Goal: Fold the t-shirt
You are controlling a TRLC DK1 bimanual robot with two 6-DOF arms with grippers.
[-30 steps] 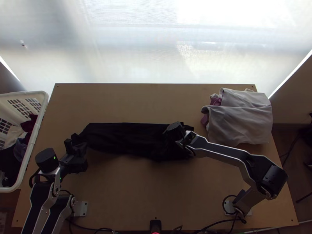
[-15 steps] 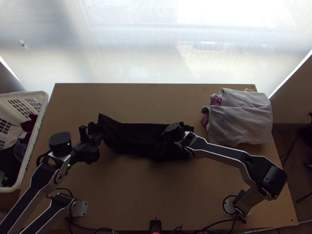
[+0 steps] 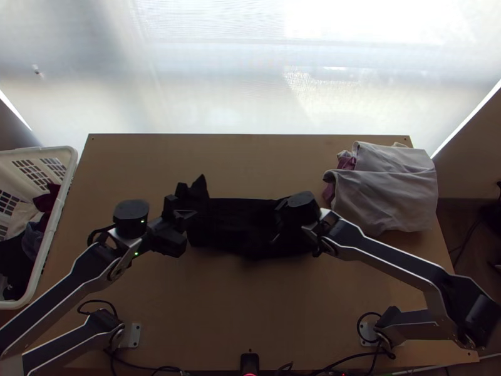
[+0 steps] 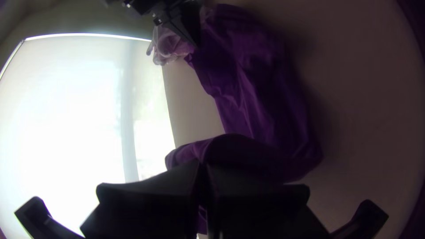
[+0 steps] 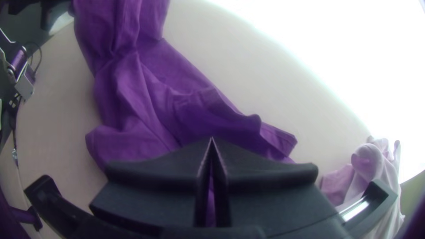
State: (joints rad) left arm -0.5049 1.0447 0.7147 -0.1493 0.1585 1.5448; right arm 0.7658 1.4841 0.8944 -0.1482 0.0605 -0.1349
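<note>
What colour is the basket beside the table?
The basket is white, clearest in the top view.

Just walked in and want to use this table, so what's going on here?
Two robot arms are folding a dark t-shirt on the table. The left pincer holds one end raised; the right pincer is closed over the other end, though whether it grips cloth I can't tell. The shirt is a wrinkled strip, not yet neatly folded.

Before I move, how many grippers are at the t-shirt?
2. In the top view, the left gripper holds up the t-shirt at its left end; the right gripper is closed over its right part, grip unclear.
</note>
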